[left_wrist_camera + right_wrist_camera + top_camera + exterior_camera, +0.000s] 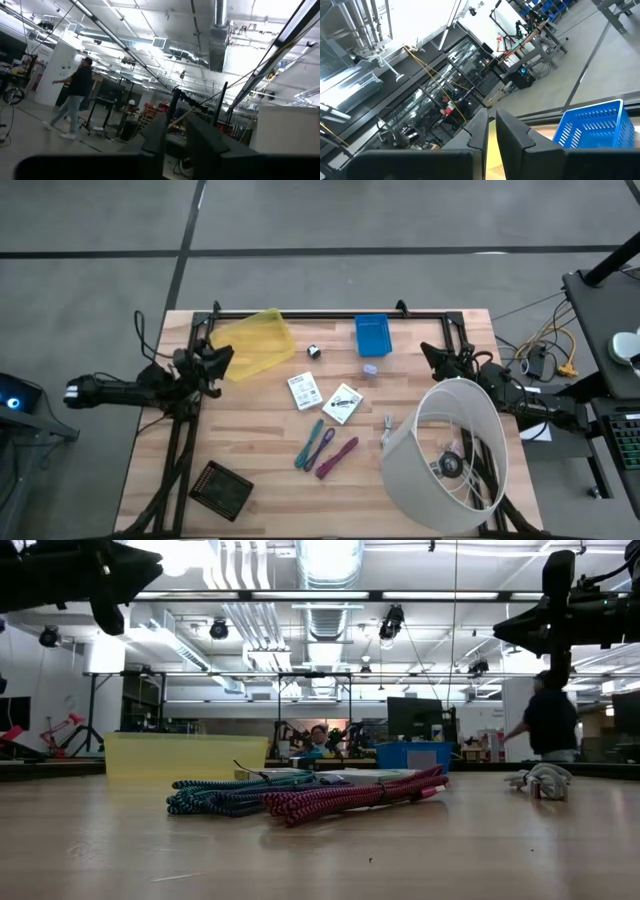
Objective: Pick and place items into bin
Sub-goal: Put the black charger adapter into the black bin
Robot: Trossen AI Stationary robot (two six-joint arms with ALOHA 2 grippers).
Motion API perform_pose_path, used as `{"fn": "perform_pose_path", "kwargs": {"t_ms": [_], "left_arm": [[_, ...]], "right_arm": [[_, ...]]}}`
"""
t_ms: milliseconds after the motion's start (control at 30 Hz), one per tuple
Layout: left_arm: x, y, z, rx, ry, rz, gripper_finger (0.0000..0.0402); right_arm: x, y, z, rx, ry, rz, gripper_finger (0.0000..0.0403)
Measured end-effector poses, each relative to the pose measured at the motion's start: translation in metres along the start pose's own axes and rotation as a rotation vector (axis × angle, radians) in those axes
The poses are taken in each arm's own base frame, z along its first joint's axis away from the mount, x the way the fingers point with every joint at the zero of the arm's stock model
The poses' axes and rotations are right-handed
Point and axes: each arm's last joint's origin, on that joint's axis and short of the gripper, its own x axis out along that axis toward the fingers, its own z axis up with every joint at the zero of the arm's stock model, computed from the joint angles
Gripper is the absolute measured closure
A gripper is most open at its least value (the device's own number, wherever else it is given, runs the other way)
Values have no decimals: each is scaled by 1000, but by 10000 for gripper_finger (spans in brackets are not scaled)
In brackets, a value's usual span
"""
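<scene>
Wooden desk is strewn with items, none yet binned. Left gripper and right gripper are apart, jaws nearly closed, empty. Items lie between them; blue bin must be reached after a first grasp.

Wooden table (bins, tools, packets).

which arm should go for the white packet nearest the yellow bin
Left. The left tool sits beside the yellow bin, on that white packet's side; the right tool waits across the table.
</scene>
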Motion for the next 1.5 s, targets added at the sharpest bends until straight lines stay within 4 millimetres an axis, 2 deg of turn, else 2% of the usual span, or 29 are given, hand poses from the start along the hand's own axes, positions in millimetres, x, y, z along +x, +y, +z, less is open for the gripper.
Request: {"fn": "perform_pose_path", "kwargs": {"t_ms": [167,300,467,800,867,1033,1200,1400,1500], "left_arm": [[16,-10,11,8,27,-33,257],[33,-19,16,-2,56,-29,225],[53,-31,28,0,65,-58,225],[106,-43,15,121,386,-152,231],[120,-44,22,129,402,-172,231],[148,-41,26,161,515,-233,231],[178,-40,39,221,558,-306,231],[210,-34,40,260,634,-378,231],[225,-27,33,295,707,-356,231]], "right_arm": [[0,0,0,0,1,0,376],[0,0,0,-2,2,-1,376],[0,0,0,-6,2,-1,376],[0,0,0,-6,5,-2,376],[0,0,-1,-5,5,-2,376],[1,0,-1,-6,9,-6,376],[1,-1,-1,-7,12,-8,376],[1,-1,-2,-14,19,-15,376],[2,-2,-3,-23,28,-22,376]]}}
